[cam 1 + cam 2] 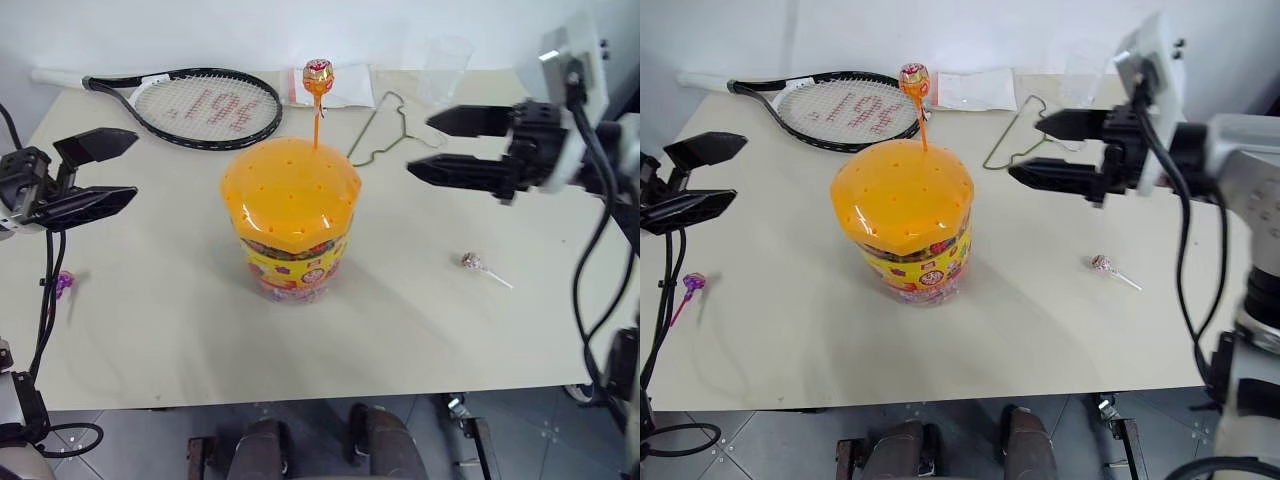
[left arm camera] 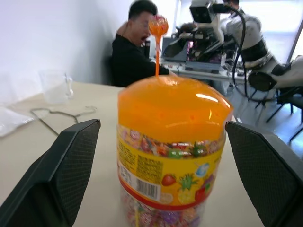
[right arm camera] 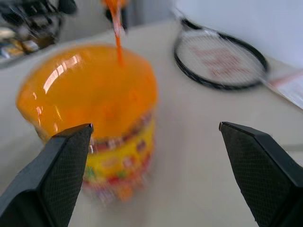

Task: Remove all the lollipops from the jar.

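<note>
Racket [image 1: 205, 105], hanger [image 1: 385, 130] and glass [image 1: 444, 68] lie behind jar [image 1: 290, 220]; both claws spread, empty.

Head views: bright, even light, desk [image 1: 180, 330] evenly lit, soft shadow spreading from the jar [image 1: 290, 215] toward the near edge. Lid glossy, small highlights only. Left wrist view: sharp on the jar label, white glare patch on the lid, bright window at the back blown out, background soft. Right wrist view: heavy motion blur across jar and racket [image 3: 220, 59], streaked highlights on the lid.
</note>
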